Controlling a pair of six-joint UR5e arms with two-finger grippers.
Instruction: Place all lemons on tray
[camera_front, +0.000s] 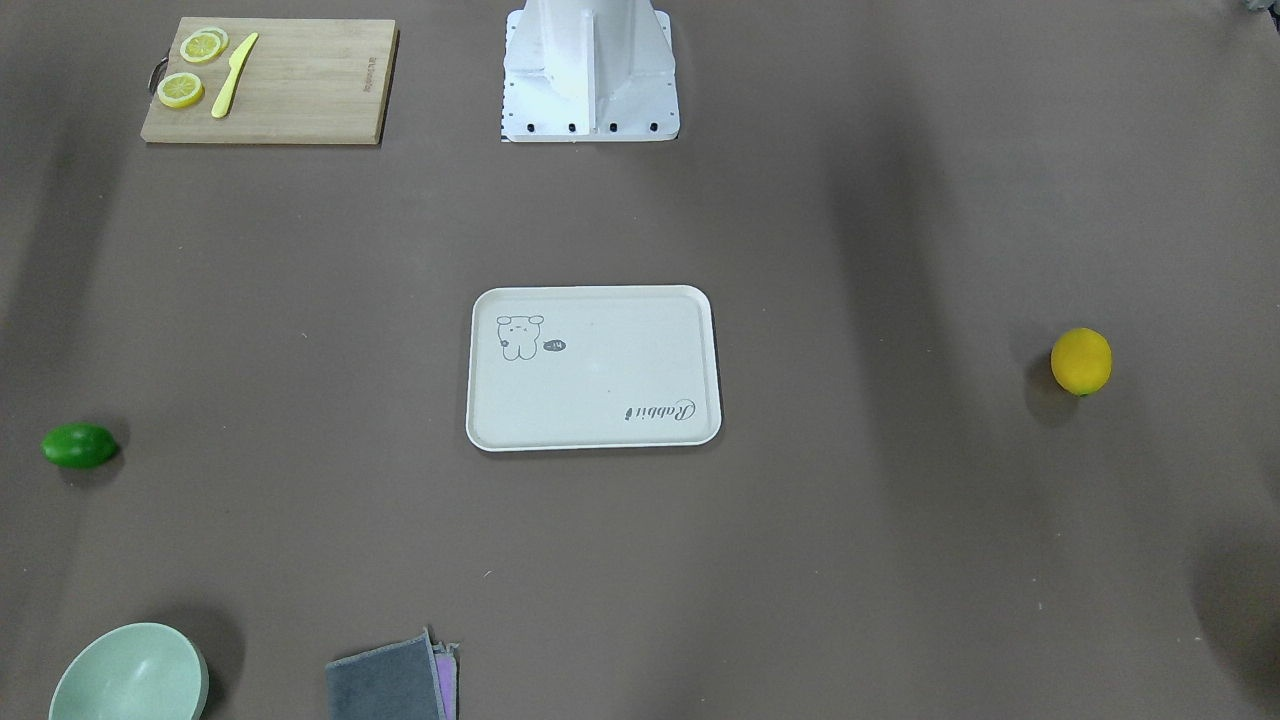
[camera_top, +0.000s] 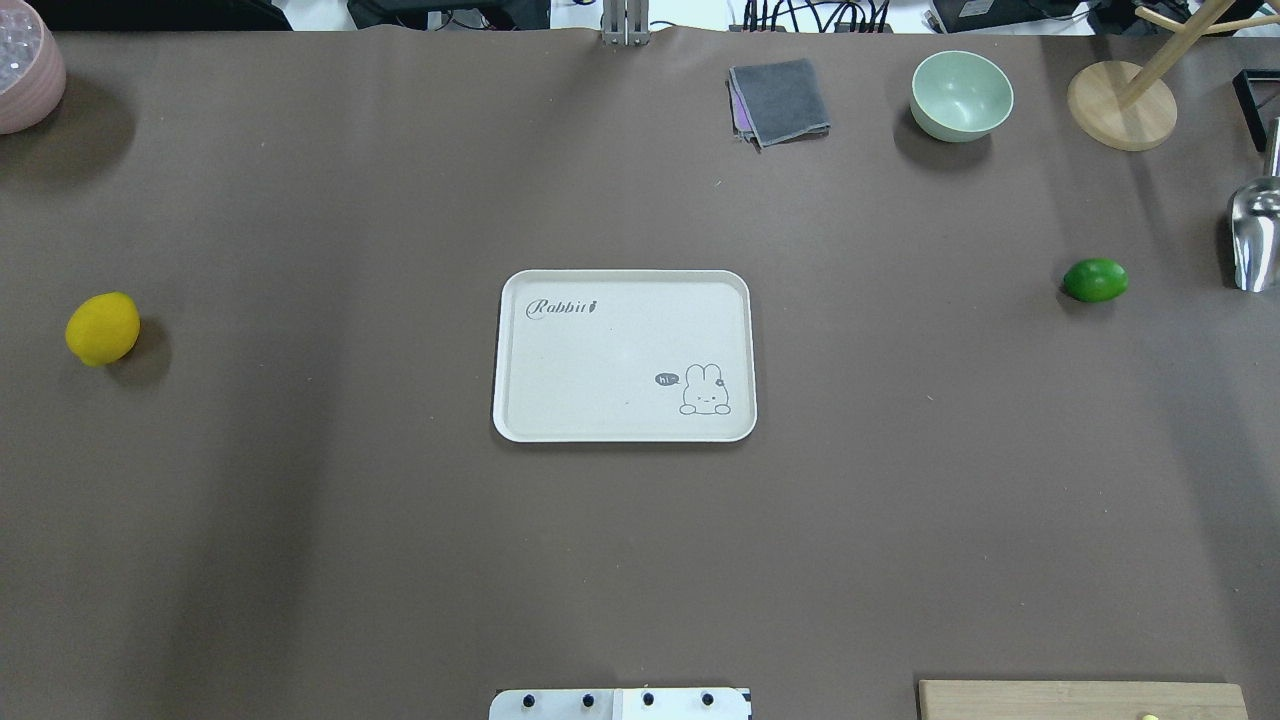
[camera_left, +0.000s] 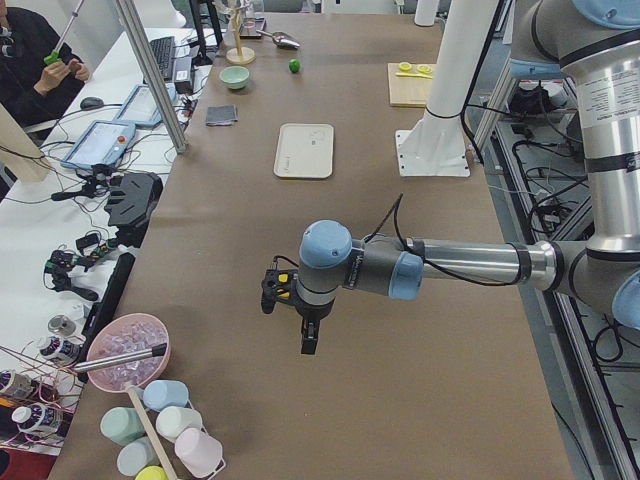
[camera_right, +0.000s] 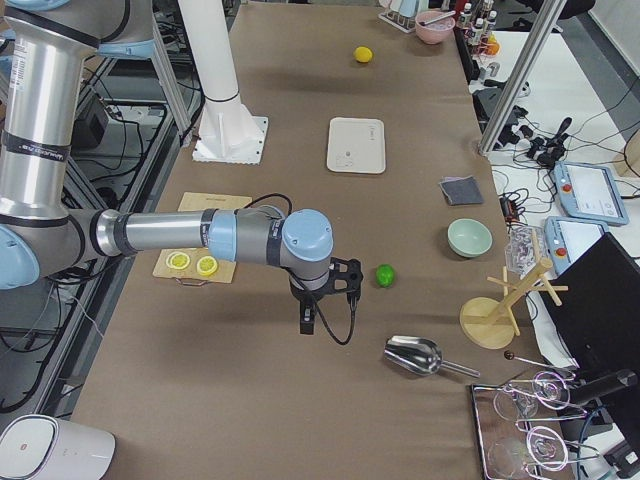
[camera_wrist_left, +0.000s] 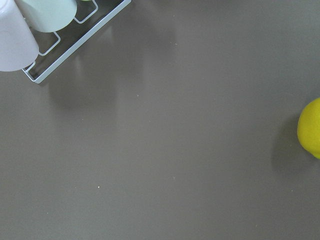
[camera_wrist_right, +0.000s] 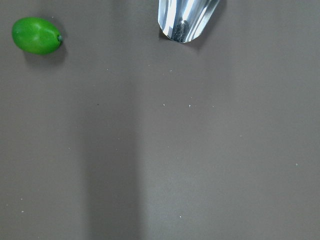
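Note:
The cream-white tray (camera_top: 600, 350) lies empty at the table's middle, also in the front view (camera_front: 600, 380). The yellow lemon (camera_top: 102, 328) lies on the table far to my left of it and shows at the right edge of the left wrist view (camera_wrist_left: 311, 129). The green lemon (camera_top: 1095, 280) lies far to my right, at the top left of the right wrist view (camera_wrist_right: 36, 35). My left gripper (camera_left: 305, 335) and right gripper (camera_right: 307, 318) hang above the table ends and show only in the side views. I cannot tell whether they are open or shut.
A bamboo cutting board (camera_front: 300, 85) with lemon slices (camera_front: 181, 90) and a yellow knife (camera_front: 233, 75) lies by the robot base. A green bowl (camera_top: 961, 95), grey cloth (camera_top: 780, 100), wooden stand (camera_top: 1120, 105) and metal scoop (camera_top: 1255, 235) stand at the far right.

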